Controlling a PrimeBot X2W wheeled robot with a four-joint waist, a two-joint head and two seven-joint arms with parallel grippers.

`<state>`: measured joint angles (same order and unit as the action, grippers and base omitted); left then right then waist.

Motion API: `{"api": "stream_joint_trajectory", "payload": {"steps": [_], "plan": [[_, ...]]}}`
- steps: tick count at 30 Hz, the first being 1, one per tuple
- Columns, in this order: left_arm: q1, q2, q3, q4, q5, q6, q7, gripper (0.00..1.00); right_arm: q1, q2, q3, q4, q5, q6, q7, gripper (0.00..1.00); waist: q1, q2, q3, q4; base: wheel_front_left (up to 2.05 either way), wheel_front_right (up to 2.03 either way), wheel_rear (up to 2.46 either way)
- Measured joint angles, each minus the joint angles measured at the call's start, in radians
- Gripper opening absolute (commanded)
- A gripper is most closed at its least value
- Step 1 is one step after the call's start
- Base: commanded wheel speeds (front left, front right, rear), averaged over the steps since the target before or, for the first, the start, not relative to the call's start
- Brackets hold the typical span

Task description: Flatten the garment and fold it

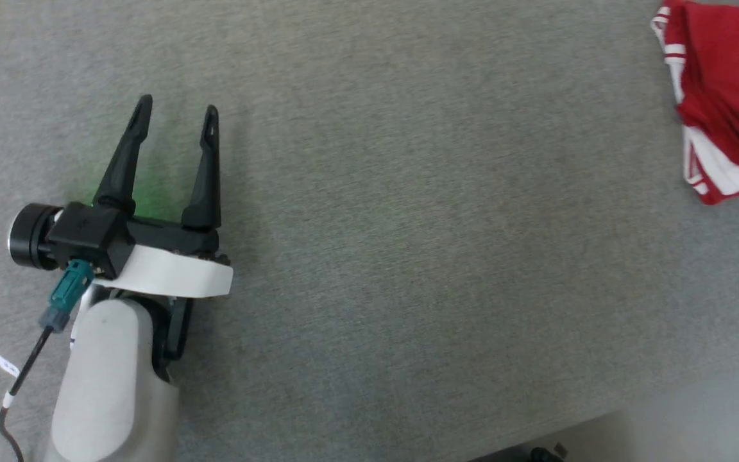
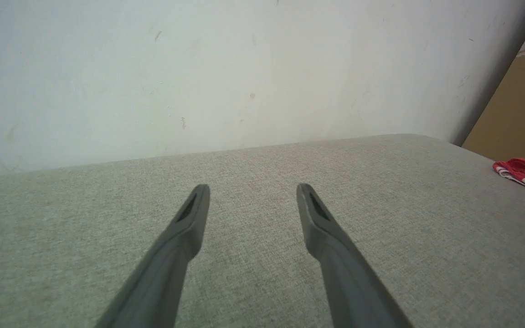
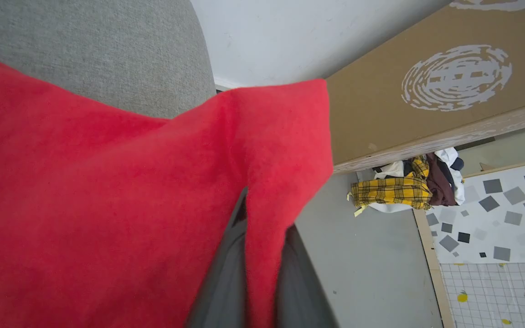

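Left gripper [image 1: 178, 106]: two long black fingers [image 1: 124, 160], tapered, each slotted near the tip, on a black block with a silver-ringed black cylinder [image 1: 26, 235] at one side. White wrist collar [image 1: 170, 273], pale rounded forearm [image 1: 113, 378]. Teal connector [image 1: 71, 285] feeding a black cable [image 1: 26, 369] with white tags.

The fabric-covered surface [image 1: 408, 256] is the landmark. The left gripper [image 1: 178, 106] hangs over the surface's left part, fingers pointing toward its far edge. The garment [image 1: 729, 96] lies on the surface at its far right corner, well apart from that gripper. At that corner a fold of the garment sits between the fingers of the right gripper [image 3: 267, 214], with more of it draped above them. A wall [image 2: 198, 68] stands behind the surface's far edge. A board [image 3: 404, 114] stands just beyond the surface's right corner. Off the surface's right side, on the floor [image 3: 372, 264], a pile of clothes [image 3: 404, 189] rests against the foot of the board, and a mat [image 3: 495, 218] lies farther from the surface than the pile.
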<state>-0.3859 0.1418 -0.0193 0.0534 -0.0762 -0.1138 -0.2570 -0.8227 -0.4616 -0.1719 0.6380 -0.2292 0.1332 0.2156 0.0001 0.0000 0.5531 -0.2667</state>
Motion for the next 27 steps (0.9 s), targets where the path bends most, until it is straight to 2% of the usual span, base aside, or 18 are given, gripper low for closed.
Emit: {"api": "stream_joint_trajectory", "payload": {"steps": [5,6,7,12,18,27], "plan": [[-0.007,0.003,-0.003,0.008,-0.002,0.000,0.000,1.00,-0.014,0.022,-0.082,0.047,-0.051,0.000,-0.042,0.00,0.0000,0.0000,0.006,0.030,0.00,0.00,0.00],[-0.007,0.003,-0.004,0.012,-0.003,0.000,0.000,1.00,-0.014,0.026,-0.095,0.056,-0.058,0.000,-0.045,0.79,0.0000,-0.0001,0.003,0.034,0.00,0.00,0.00],[-0.007,0.002,-0.004,0.017,-0.004,0.000,0.000,1.00,-0.013,0.031,-0.107,0.063,-0.064,0.000,-0.050,1.00,0.0001,0.0000,-0.001,0.038,0.00,0.00,0.00],[0.001,-0.017,-0.006,0.031,-0.026,0.001,0.000,1.00,-0.007,0.037,-0.176,0.070,-0.045,0.000,-0.113,1.00,0.0000,0.0000,-0.047,0.052,0.00,0.00,0.00],[0.076,-0.042,0.001,0.057,-0.047,0.002,0.000,1.00,0.070,0.043,-0.149,0.030,0.037,0.000,-0.181,1.00,-0.0002,0.0000,-0.142,0.069,0.00,0.00,0.00],[0.164,-0.075,-0.009,0.092,-0.083,0.009,0.000,1.00,0.271,0.073,-0.089,-0.185,0.242,0.000,-0.253,1.00,-0.0004,0.0000,-0.310,0.110,0.00,0.00,0.00]]}}
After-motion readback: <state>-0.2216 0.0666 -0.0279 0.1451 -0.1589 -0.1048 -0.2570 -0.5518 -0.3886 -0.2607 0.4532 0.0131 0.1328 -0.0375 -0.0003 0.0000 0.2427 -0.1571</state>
